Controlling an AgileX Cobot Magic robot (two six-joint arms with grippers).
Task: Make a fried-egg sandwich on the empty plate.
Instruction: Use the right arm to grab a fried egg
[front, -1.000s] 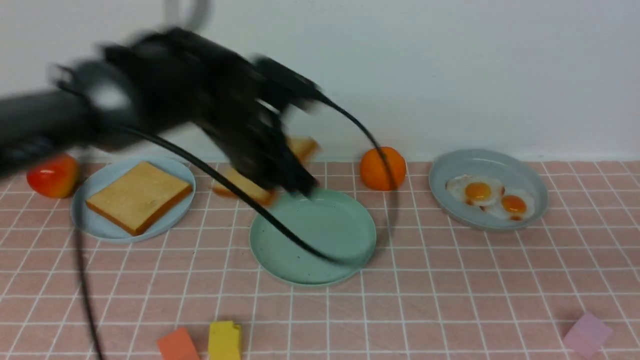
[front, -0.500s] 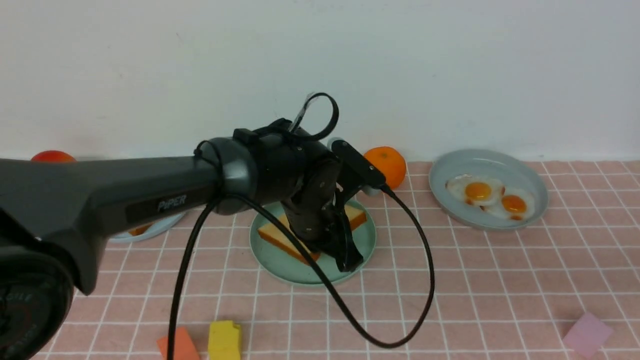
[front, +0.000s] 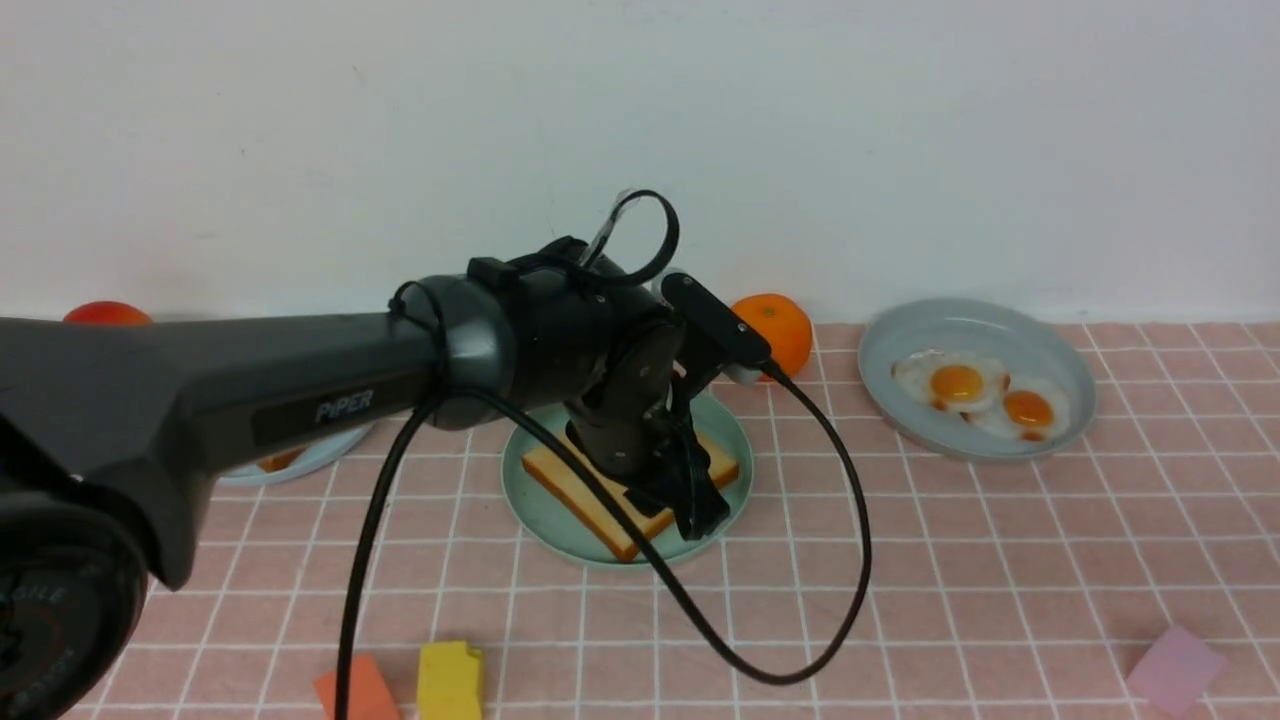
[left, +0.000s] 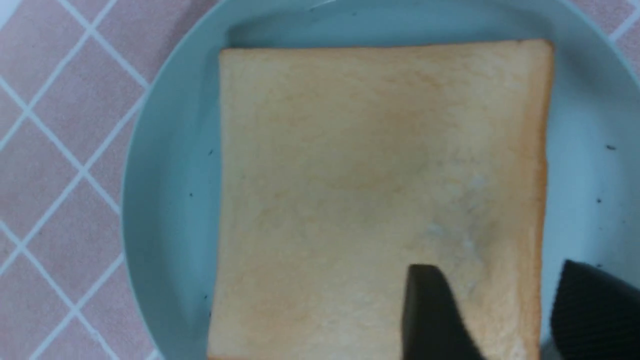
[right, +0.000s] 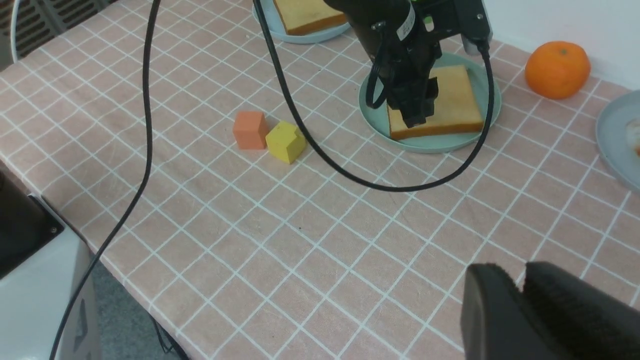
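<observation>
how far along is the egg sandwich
Done: first toast slice lies flat on the mint-green plate. In hand: nothing; left gripper open over it. Left to do: a fried egg from the grey-blue plate, then the second toast slice on top.

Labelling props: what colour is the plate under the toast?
The plate is mint green, clearest in the left wrist view.

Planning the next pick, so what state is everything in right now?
toast slice: flat on mint-green plate, not gripped
left gripper: open, over that toast's edge
right gripper: empty, away from plates
second toast: on light blue plate
fried eggs: both on grey-blue plate
</observation>
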